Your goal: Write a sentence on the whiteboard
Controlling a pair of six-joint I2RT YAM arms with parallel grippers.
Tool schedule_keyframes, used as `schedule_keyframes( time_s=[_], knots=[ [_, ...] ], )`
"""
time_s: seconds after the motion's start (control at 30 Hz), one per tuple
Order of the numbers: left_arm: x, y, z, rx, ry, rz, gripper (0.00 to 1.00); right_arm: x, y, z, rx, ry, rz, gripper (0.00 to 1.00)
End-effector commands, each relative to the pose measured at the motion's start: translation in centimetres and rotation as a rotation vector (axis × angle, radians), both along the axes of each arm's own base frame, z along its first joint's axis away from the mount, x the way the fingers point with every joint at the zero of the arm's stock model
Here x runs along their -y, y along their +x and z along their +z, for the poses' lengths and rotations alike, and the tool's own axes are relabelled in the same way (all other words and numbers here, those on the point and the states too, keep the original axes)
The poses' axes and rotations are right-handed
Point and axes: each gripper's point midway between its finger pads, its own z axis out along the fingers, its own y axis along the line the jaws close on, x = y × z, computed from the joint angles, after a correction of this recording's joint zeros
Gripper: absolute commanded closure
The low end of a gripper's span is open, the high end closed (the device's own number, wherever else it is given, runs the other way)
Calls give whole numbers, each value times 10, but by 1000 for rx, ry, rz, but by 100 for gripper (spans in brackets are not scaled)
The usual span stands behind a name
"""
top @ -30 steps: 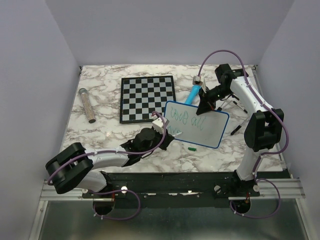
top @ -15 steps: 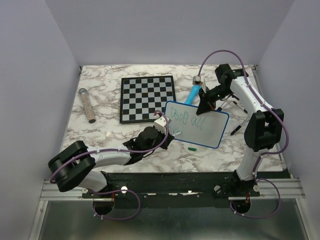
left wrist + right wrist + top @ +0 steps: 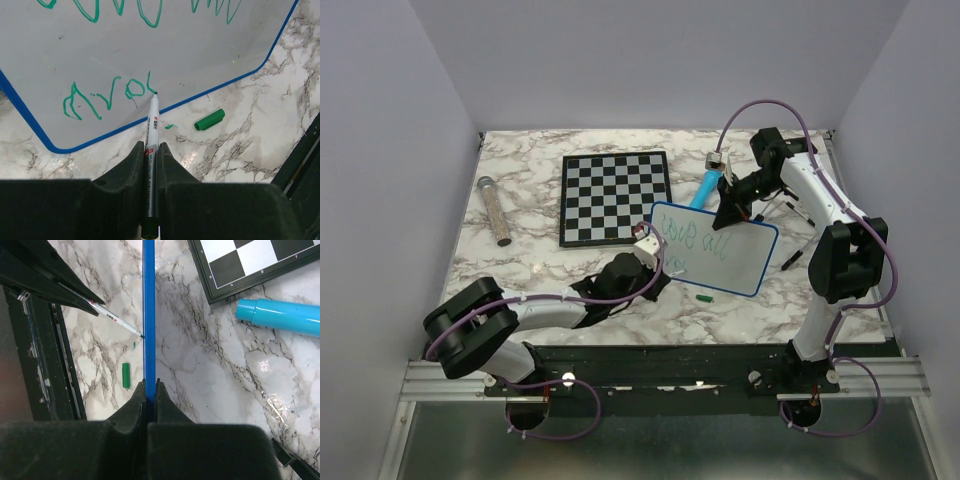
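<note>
Top view, surface: white marbled table (image 3: 520,270) between pale walls; whiteboard (image 3: 735,262) right of centre, its far-left corner at the checkered board (image 3: 615,197).
Top view, sentence (image 3: 700,238): green loopy letters in two rows on the board's left part.
Top view, left gripper (image 3: 655,262): over the board's left edge.
Top view, right gripper (image 3: 728,218): at the board's far edge, near a blue cylinder (image 3: 705,187).
Left wrist view, jaws: clamped on a green marker (image 3: 151,125), its tip touching the board beside the lower row of letters.
Left wrist view, green cap (image 3: 209,119): on the marble, just off the blue rim.
Right wrist view, jaws: clamped together on the whiteboard's blue rim, seen edge-on.
</note>
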Motion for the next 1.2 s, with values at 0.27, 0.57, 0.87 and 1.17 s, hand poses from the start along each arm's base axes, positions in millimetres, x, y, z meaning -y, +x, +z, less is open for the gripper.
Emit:
schedule_keyframes(
  time_s=[0.27,0.57,0.87,1.17],
  knots=[
    [9,13,23,44,-36,14,100,-3,-3,0,-3,13,15,100],
    [12,19,31,54,-53,13,100,-2,-3,0,-1,12,14,99],
    [11,17,28,45,-48,9,100,-2,-3,0,-5,13,16,99],
    [10,6,2,-40,-7,-17,100,-2,-3,0,-5,13,16,99]
  ],
)
